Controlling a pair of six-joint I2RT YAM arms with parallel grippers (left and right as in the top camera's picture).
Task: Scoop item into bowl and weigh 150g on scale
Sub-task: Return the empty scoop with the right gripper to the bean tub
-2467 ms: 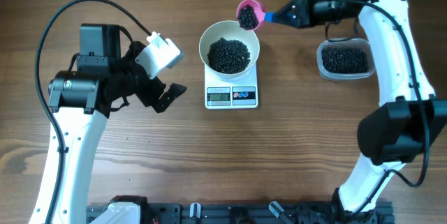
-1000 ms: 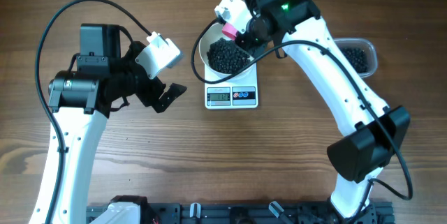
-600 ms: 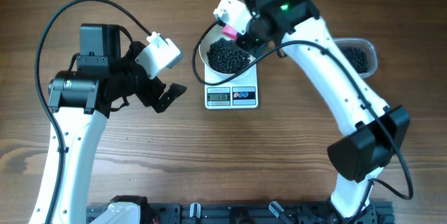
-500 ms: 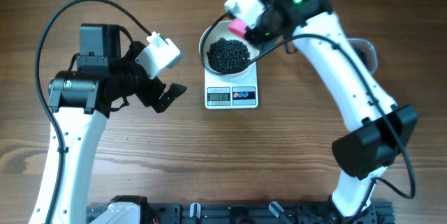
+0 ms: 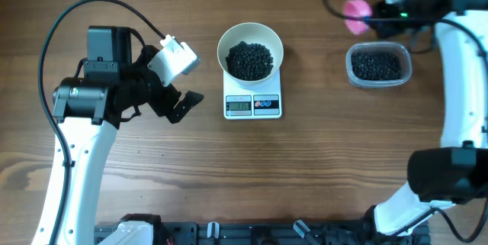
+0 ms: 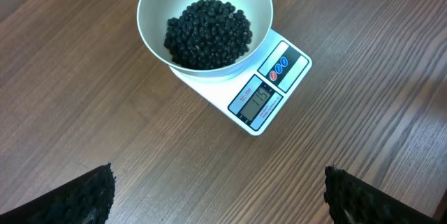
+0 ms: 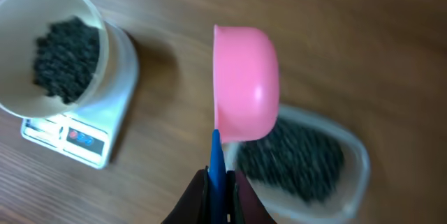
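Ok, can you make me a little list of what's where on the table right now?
Bowl: white, sits on the scale
Beans: black, heap in the bowl
Tub: clear, more beans, off to the right arm's side
Pink scoop: blue handle pinched in the right gripper, near the tub
Free arm: left gripper open, empty, away from the scale

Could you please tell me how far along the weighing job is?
Done: the bowl sits on the scale with a heap of beans in it. In hand: the right pincer grips the scoop by the tub, apparently for another load. Left: the display looks like 115, short of target, so more scooping seems needed.
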